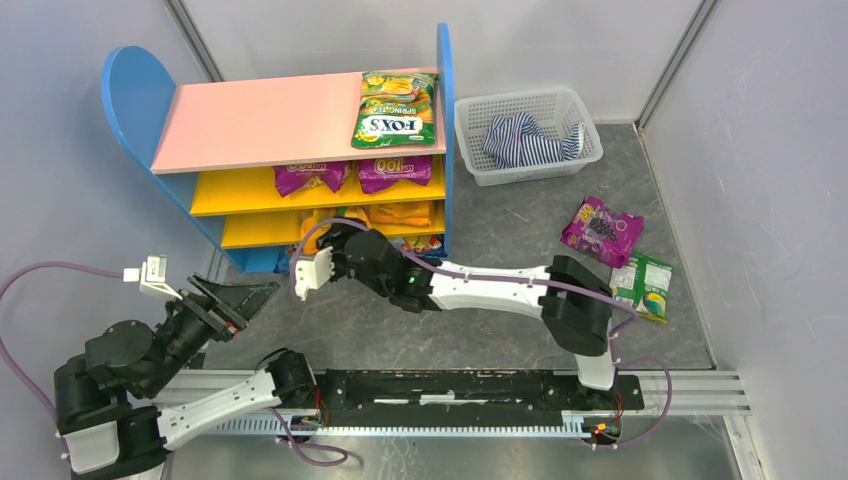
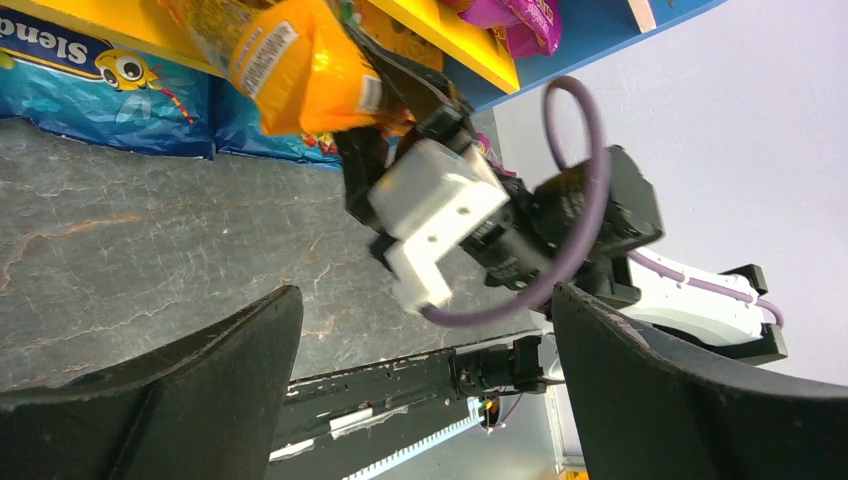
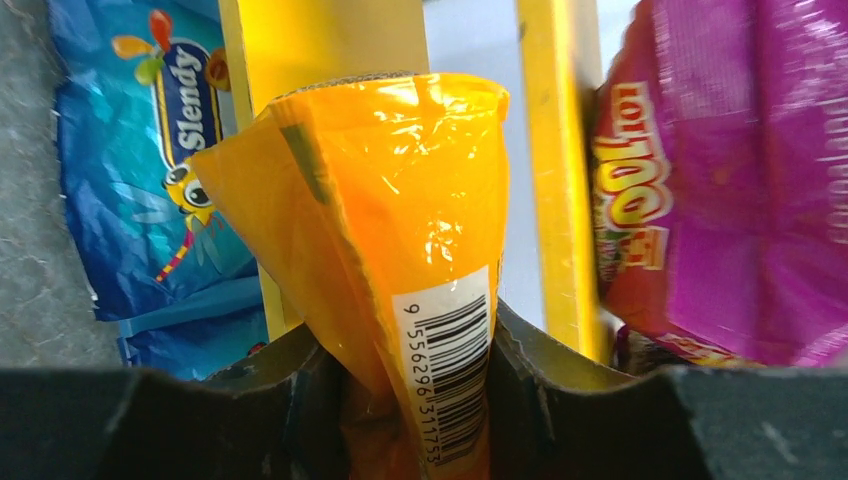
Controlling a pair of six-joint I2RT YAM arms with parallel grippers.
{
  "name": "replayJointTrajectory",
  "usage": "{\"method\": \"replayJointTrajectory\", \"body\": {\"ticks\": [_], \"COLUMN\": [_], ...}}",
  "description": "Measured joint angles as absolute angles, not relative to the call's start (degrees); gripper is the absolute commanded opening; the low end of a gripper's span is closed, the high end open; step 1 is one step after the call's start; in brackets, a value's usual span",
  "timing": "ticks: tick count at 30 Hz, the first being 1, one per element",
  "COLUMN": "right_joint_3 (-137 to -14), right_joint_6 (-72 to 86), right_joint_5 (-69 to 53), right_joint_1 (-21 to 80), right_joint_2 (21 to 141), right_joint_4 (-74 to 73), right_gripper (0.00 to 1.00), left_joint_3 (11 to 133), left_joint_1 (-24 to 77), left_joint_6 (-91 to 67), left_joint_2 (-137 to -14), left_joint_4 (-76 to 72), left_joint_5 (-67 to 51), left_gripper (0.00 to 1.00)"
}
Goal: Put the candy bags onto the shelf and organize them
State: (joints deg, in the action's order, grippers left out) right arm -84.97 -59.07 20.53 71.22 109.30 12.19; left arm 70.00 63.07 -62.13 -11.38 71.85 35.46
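1. Candy bags mostly sit on the shelf sorted by colour: a green FOX'S bag on the pink top board, purple bags on the upper yellow board, orange ones on the board below, blue bags at the bottom.
2. The right gripper is clamped on the barcode end of an orange bag. It holds the bag end-on at the shelf's front, apparently so that it can slide in between the yellow boards at the orange row.
3. The left gripper hangs empty with its jaws wide apart, off the shelf's near-left corner, probably parked clear of the right arm.
4. A loose purple bag and a loose green bag lie on the table to the right of the shelf, not yet shelved.
5. The basket, holding a striped cloth, stands beside the shelf and looks to be no part of the sorting.
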Motion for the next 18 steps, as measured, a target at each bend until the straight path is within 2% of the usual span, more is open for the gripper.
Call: {"method": "replayJointTrajectory", "body": {"ticks": [4, 7, 10, 12, 18], "right_joint_3": [-87.7, -91.77, -94.02, -94.15, -91.09], "right_joint_6": [-61.67, -64.23, -64.9, -63.81, -61.49], "right_joint_5": [24.16, 27.57, 28.77, 27.97, 19.33], "right_joint_1": [70.35, 70.02, 69.82, 69.8, 70.32], "right_joint_2": [114.69, 119.24, 120.86, 120.79, 117.23], "right_joint_4": [13.47, 14.55, 14.2, 12.25, 6.61], "right_gripper": [0.36, 0.58, 0.87, 0.98, 0.98], "left_joint_3": [70.0, 69.82, 69.41, 69.19, 68.97], "left_joint_1": [63.07, 63.07, 63.07, 63.07, 63.07], "left_joint_6": [-62.17, -62.59, -63.24, -63.59, -63.75], "left_joint_2": [-11.38, -11.38, -11.38, -11.38, -11.38], "left_joint_4": [71.88, 71.88, 71.88, 71.88, 71.88], "left_joint_5": [35.46, 35.44, 35.44, 35.42, 35.05], "left_gripper": [1.0, 1.0, 1.0, 1.0, 1.0]}}
